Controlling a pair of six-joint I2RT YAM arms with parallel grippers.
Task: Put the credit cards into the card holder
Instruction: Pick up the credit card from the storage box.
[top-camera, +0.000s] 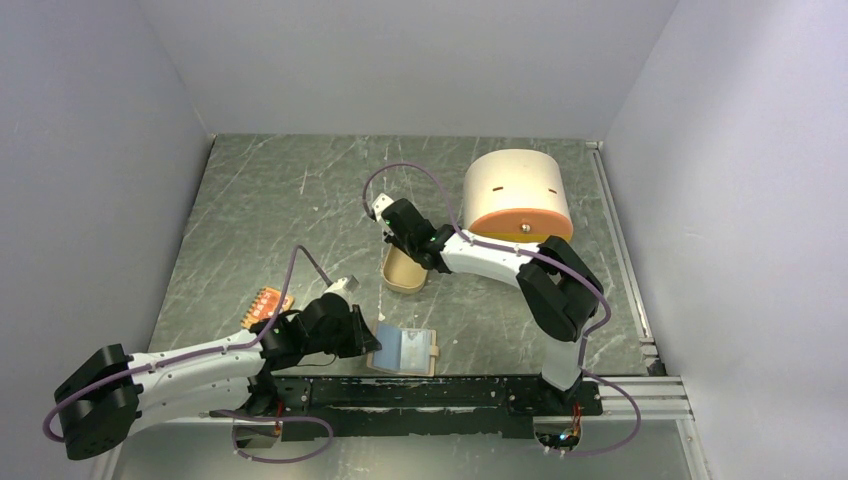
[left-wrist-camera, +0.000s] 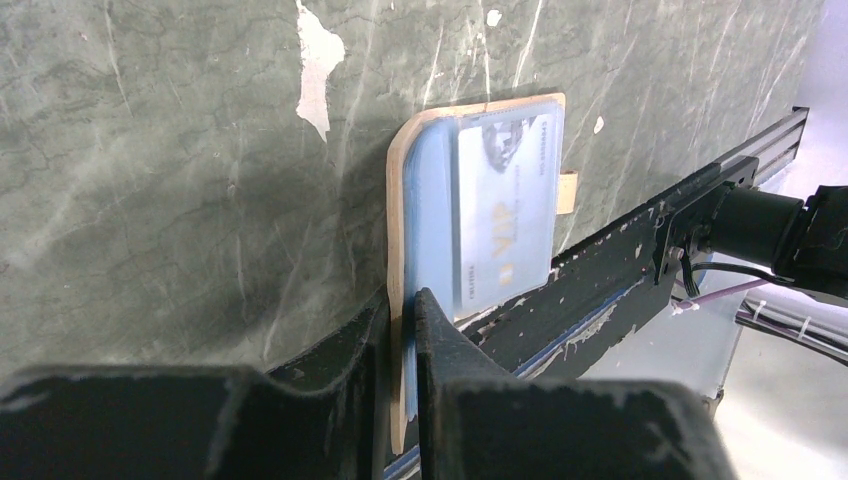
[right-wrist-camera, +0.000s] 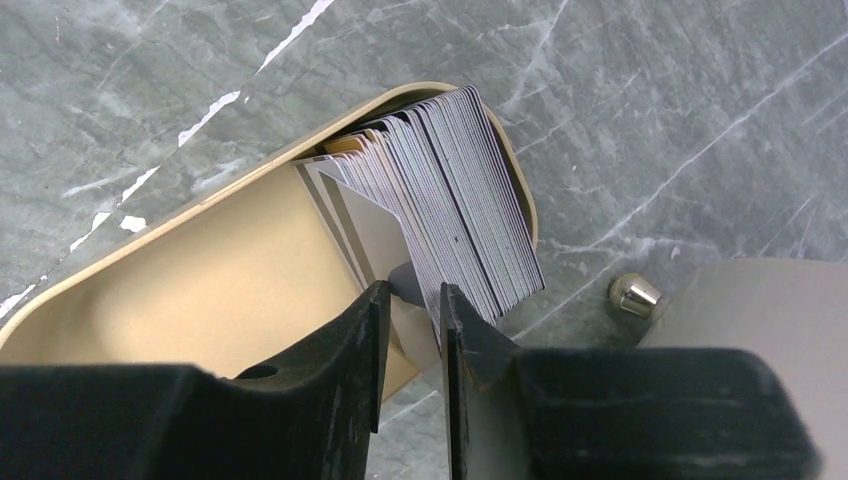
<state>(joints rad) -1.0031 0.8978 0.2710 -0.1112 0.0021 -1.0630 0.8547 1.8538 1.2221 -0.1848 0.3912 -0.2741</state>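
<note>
The beige card holder (top-camera: 412, 352) lies open near the front edge, and my left gripper (top-camera: 368, 338) is shut on its left edge. In the left wrist view the gripper (left-wrist-camera: 403, 315) pinches the tan flap (left-wrist-camera: 395, 190), and a light blue credit card (left-wrist-camera: 505, 205) sits in the holder's clear pocket. My right gripper (top-camera: 398, 250) hangs over the oval tan tray (top-camera: 408, 288). Its jaws (right-wrist-camera: 413, 290) stand narrowly open astride the near corner of a leaning stack of whitish-grey credit cards (right-wrist-camera: 465, 190), a few cards between them.
A large cream rounded box with an orange front (top-camera: 517, 195) stands right of the tray; its metal knob (right-wrist-camera: 637, 295) is close to my right fingers. An orange-red dotted piece (top-camera: 268, 303) lies left of the left arm. The black rail (top-camera: 450, 390) runs just in front of the card holder.
</note>
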